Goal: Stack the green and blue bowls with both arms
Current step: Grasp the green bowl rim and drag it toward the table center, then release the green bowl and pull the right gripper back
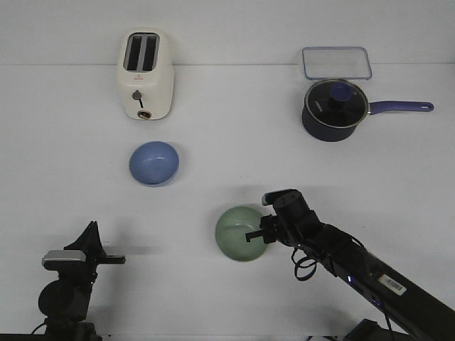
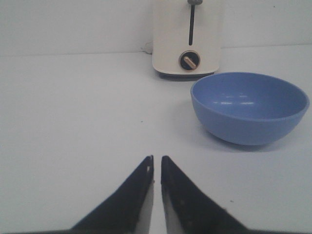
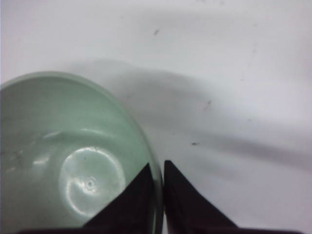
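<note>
**Rim grip on the green bowl; blue bowl waits untouched**

Our right gripper point(image 1: 257, 235) has its fingers point(image 3: 141, 195) clenched across the rim of the small round matte sage-green bowl point(image 1: 240, 233), one finger inside the wall and one outside, as the right wrist view shows; the bowl sits near the front middle of the white table point(image 1: 234, 128), and we cannot tell whether it is clear of the surface; the small round matte periwinkle-blue bowl point(image 1: 154, 163) stands well apart to the left and further back, just in front of the cream two-slot toaster point(image 1: 145, 74); our left gripper point(image 2: 157, 168) hangs at the front left corner with its fingers drawn nearly together on nothing, the blue bowl ahead of it and off to one side.

We judge both bowls light and rigid, probably plastic or glazed ware, with thin walls that suit a pinch at the rim; the matte finish ought to give fair friction, yet a single-sided rim hold lets the bowl swing or tilt, so we would carry it level and slowly; the curved outer wall offers no flat to squeeze, so the rim is the sensible place to take the blue bowl too.
</note>
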Action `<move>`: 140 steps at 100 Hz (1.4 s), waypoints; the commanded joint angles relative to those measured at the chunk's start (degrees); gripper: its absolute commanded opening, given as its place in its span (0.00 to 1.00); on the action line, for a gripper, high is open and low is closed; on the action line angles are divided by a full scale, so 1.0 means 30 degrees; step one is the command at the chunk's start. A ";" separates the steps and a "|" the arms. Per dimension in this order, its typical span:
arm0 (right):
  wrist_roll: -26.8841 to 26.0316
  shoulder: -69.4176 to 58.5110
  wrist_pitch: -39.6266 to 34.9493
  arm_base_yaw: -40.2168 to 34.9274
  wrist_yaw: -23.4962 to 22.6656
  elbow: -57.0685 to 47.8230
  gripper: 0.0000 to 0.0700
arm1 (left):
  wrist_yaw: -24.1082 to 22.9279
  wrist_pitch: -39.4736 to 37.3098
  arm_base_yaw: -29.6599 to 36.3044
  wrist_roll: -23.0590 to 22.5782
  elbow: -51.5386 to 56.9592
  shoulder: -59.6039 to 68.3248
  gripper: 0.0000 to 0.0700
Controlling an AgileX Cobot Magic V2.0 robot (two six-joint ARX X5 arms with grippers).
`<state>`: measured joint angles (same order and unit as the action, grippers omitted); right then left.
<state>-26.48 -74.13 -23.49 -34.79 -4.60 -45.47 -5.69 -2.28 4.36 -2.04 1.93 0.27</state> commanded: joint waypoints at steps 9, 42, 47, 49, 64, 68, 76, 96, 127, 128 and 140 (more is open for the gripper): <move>-0.0233 -0.0306 0.0204 -0.0153 0.0051 -0.0189 0.43 | 0.0058 -0.0204 0.0000 0.0044 -0.0379 -0.0029 0.02; 0.1399 0.3526 0.0168 -0.0138 0.0772 -0.0350 0.53 | 0.0058 -0.0204 0.0000 0.0044 -0.0379 -0.0029 0.02; 0.2033 0.4998 -0.0138 -0.0175 0.1370 -0.0350 0.53 | 0.0058 -0.0204 0.0000 0.0044 -0.0379 -0.0029 0.02; 0.2288 0.5603 -0.0262 -0.0211 0.1705 -0.0335 0.53 | 0.0058 -0.0204 0.0000 0.0044 -0.0379 -0.0029 0.02; 0.3293 1.0382 -0.0794 -0.0845 0.4481 0.0328 0.53 | 0.0058 -0.0204 0.0000 0.0044 -0.0379 -0.0029 0.02; 0.3308 1.1650 -0.0794 -0.1049 0.4954 0.0699 0.53 | 0.0058 -0.0204 0.0000 0.0044 -0.0379 -0.0029 0.02; 0.3330 1.3879 -0.0787 -0.1399 0.5559 0.1566 0.53 | 0.0058 -0.0204 0.0000 0.0044 -0.0379 -0.0029 0.02; 0.3410 1.7697 -0.1574 -0.1632 0.5595 0.3636 0.53 | 0.0168 -0.0197 0.0000 0.2397 -0.0379 -0.0029 0.02; 0.3344 1.8455 -0.2208 -0.1632 0.5617 0.3985 0.53 | 0.0452 -0.0554 0.0000 0.7453 -0.0102 -0.0029 0.01; 0.3344 1.8455 -0.2200 -0.1632 0.5617 0.3993 0.53 | 0.0503 -0.0517 0.0000 0.7592 0.0000 -0.0029 0.01; 0.3344 1.8455 -0.2193 -0.1632 0.5625 0.3993 0.53 | 0.0503 0.0510 0.0000 0.8335 0.2295 0.0561 0.02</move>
<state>-16.73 -18.74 -30.81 -39.22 12.12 -33.08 -4.10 0.03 4.36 19.88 4.08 0.82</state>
